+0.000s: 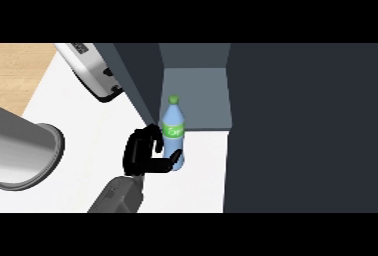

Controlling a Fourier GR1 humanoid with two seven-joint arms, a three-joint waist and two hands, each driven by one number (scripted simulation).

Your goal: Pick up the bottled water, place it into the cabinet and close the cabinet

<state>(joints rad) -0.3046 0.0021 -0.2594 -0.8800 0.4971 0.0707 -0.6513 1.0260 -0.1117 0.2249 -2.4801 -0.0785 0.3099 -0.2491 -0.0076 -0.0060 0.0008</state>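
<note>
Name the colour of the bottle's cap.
Green, on the bottled water; head view shows it best.

A kitchen is indicated: a white counter, a steel pot left of the hand, and a dark cabinet to its right.

A: Item one?
B: Surface, white, flat; it fills the left and middle of the head view. A strip of wood-toned floor shows past its upper left corner.

A: What stands on it?
B: Grey cylindrical pot, at the left edge, lying partly out of view, its round rim facing right. A silver appliance with a dark front, upper left, set at an angle. A bottled water, blue with a green cap and green label, upright, near the surface's back edge, just in front of the cabinet opening.

A: And the cabinet?
B: Dark, with a grey inner floor, door open.
</note>
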